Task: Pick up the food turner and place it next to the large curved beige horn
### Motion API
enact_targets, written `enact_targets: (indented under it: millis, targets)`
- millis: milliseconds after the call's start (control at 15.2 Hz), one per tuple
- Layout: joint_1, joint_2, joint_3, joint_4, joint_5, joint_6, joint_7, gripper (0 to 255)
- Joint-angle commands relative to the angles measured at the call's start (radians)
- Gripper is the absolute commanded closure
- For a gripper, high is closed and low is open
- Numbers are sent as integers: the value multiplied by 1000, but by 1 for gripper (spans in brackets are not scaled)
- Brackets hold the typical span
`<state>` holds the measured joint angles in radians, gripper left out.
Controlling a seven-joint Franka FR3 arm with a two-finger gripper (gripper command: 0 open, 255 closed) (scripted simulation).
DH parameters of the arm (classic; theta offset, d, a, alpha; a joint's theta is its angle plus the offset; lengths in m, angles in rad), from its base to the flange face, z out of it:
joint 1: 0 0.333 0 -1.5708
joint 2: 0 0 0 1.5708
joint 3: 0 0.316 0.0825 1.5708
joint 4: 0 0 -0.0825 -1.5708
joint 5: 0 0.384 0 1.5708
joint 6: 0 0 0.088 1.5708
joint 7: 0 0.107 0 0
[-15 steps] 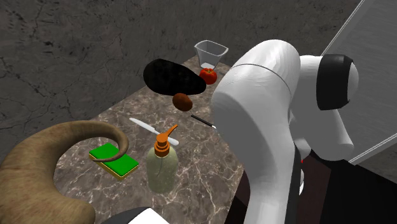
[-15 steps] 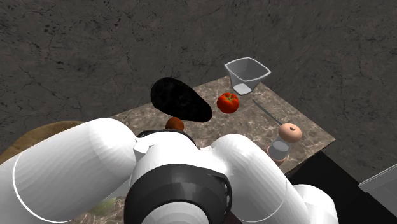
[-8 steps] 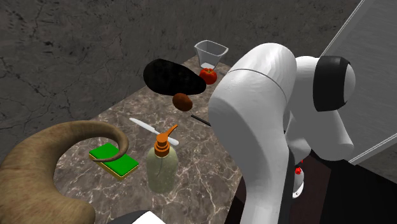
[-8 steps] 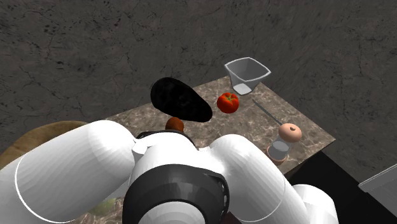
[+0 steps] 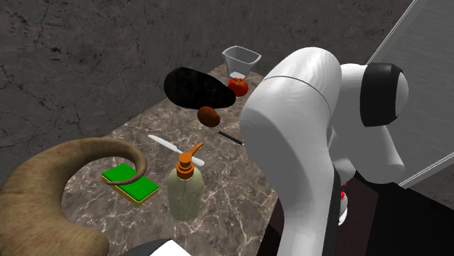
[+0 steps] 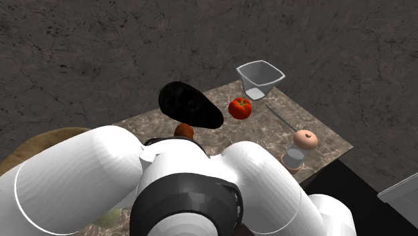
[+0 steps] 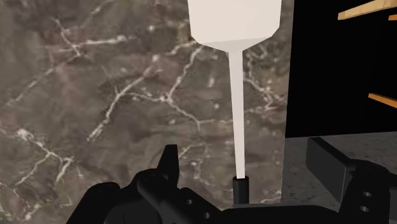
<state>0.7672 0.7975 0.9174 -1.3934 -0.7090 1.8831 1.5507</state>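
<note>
Hovering low over the marble table [image 7: 95,95], the gripper [image 7: 248,162] is held wide open and empty, fingers astride the thin shaft of the food turner [image 7: 236,108], seemingly so it can be pinched crosswise. It is laid flat beside a table edge, long axis along it, white blade pointed away from the gripper.

A brown marbled countertop [image 5: 225,182] is seen, bordered by a dark stone floor [image 5: 73,58]. At its far end in the shoulder view a clear measuring cup [image 5: 241,60] is set, with a red tomato [image 5: 238,86] just beside it. A bulky black pear-shaped object [image 5: 196,89] (its nature cannot be told) is placed nearby, with a brown rounded lump [image 5: 209,115] at its edge. A soap bottle [image 5: 185,190] with an orange pump is stood near a green sponge [image 5: 129,180].
</note>
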Motion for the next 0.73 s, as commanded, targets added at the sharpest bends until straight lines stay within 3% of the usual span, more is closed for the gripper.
enact_targets:
  millis: [0, 132, 660]
  targets:
    - [2, -18, 12, 23, 15, -35, -10, 0]
    - [6, -37, 24, 55, 31, -79, -21, 0]
    - [6, -37, 24, 55, 31, -79, -21, 0]
